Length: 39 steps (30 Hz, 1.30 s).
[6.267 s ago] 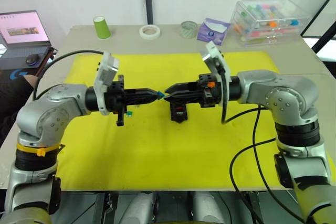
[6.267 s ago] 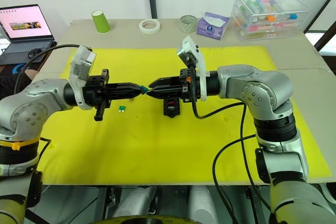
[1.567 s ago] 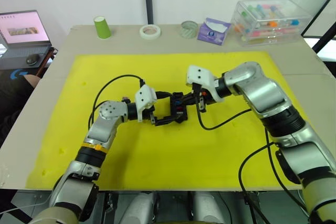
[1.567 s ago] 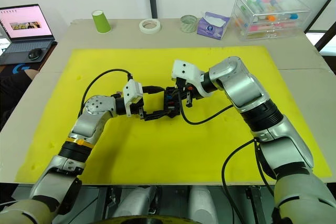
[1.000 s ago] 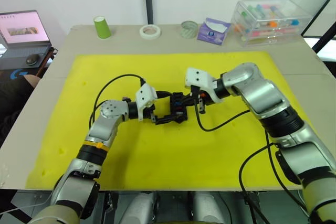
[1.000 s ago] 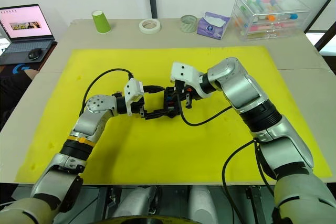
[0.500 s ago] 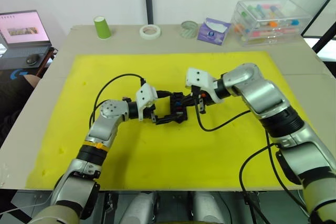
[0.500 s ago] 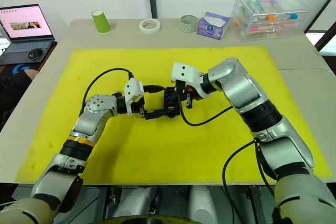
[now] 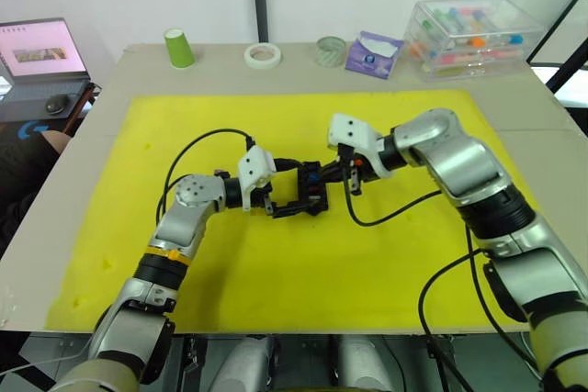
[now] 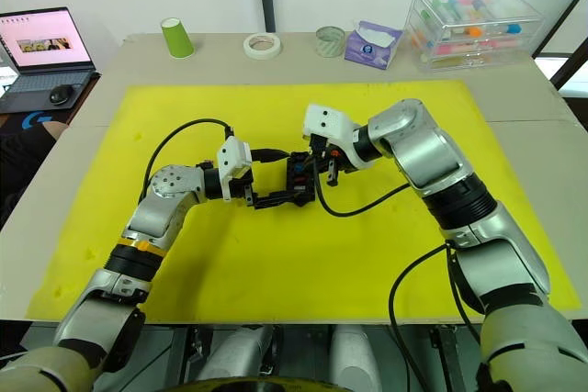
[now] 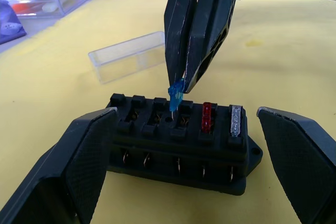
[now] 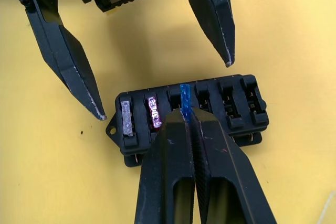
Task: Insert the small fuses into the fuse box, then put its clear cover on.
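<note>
Your right gripper (image 12: 187, 109) pinched a blue fuse (image 11: 175, 93) closed-fingered, its prongs at a middle slot of the fuse box (image 11: 181, 140) on the yellow surface (image 9: 276, 263). Your left gripper (image 12: 163, 90) straddled the box, fingers spread wide. The clear cover (image 11: 127, 56) lay just beyond.

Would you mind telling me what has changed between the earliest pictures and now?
Both arms dropped from mid-air to the mat. The right gripper took the blue fuse from the left and now holds it over the fuse box. The left gripper let go and straddles the box, open. The clear cover stayed put.
</note>
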Available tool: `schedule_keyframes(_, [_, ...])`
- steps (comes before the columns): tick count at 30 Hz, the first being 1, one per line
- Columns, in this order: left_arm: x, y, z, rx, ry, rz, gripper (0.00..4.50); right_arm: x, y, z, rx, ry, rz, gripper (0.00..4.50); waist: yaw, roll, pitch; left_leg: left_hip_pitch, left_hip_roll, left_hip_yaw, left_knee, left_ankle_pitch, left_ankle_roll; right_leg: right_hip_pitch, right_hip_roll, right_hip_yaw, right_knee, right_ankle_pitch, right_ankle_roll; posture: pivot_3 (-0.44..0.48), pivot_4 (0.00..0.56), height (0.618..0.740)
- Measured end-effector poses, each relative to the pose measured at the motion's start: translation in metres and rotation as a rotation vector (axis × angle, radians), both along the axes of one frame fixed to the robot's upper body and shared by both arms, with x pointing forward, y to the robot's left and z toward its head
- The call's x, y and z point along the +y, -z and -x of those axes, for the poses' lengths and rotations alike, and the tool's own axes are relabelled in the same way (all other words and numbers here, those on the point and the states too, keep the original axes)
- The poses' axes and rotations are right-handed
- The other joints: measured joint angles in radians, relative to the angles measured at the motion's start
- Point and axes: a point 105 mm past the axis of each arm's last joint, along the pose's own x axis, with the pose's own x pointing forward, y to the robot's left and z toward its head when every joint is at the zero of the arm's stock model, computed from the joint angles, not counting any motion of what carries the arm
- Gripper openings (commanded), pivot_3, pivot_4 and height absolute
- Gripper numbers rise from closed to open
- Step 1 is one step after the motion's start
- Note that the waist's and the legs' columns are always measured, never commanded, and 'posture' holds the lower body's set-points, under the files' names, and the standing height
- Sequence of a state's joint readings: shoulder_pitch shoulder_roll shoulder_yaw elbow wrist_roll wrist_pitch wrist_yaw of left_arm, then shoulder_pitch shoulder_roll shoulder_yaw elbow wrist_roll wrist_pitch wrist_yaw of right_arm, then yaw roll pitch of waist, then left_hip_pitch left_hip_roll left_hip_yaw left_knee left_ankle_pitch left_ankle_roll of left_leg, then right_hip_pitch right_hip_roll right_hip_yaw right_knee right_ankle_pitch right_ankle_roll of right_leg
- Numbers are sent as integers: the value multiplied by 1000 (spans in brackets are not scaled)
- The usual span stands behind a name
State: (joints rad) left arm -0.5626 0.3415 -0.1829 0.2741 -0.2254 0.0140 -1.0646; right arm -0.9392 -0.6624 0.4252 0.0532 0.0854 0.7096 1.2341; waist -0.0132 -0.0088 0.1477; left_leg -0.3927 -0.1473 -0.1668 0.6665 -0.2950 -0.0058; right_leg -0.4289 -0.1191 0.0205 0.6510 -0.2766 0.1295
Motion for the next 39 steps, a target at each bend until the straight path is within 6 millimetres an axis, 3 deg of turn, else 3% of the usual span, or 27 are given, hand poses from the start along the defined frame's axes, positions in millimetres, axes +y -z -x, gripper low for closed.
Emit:
schedule_keyframes(3, [0, 0, 0, 0, -3, 0, 4470, -6, -12, -4, -74, 9, 46, 0, -1, 0, 0, 0, 0, 0, 0, 0, 0, 0, 0, 0, 0, 0, 0, 0, 150, 740])
schedule_keyframes(10, [0, 1, 5, 4, 1, 3, 4470, 7, -43, 10, -261, -19, 101, 0, -1, 0, 0, -1, 0, 0, 0, 0, 0, -1, 0, 0, 0, 0, 0, 0, 150, 740])
schedule_keyframes(15, [0, 0, 6, 7, 2, 5, 4470, 12, -63, 21, -272, -5, 158, 0, 1, 0, 0, -1, 0, 0, 0, 0, 0, -1, 0, 0, 0, 0, 0, 0, 150, 740])
schedule_keyframes(18, [0, 0, 6, 15, 0, 5, 4470, 11, -58, 23, -241, 9, 205, 0, 2, 0, 0, -1, 0, 0, 0, 0, 0, -1, 0, 0, 0, 0, 0, 0, 150, 740])
schedule_keyframes(23, [0, -1, 8, 25, 20, 23, 4470, 9, -31, 32, -101, -8, 329, 0, 0, 0, 0, -1, 0, 0, 0, 0, 0, -1, 0, 0, 0, 0, 0, 0, 150, 740])
schedule_keyframes(30, [-1, -1, 9, 28, 29, 26, 4470, 22, -42, 30, -105, -5, 325, 0, 0, 0, 0, -1, 0, 0, 0, 0, 0, -1, 0, 0, 0, 0, 0, 0, 150, 740])
schedule_keyframes(39, [0, 1, 9, 32, 20, 31, 4470, 26, -32, 22, -80, 7, 330, 0, -1, 0, 0, -1, 0, 0, 0, 0, 0, -2, 0, 0, 1, 0, 0, 0, 150, 740])
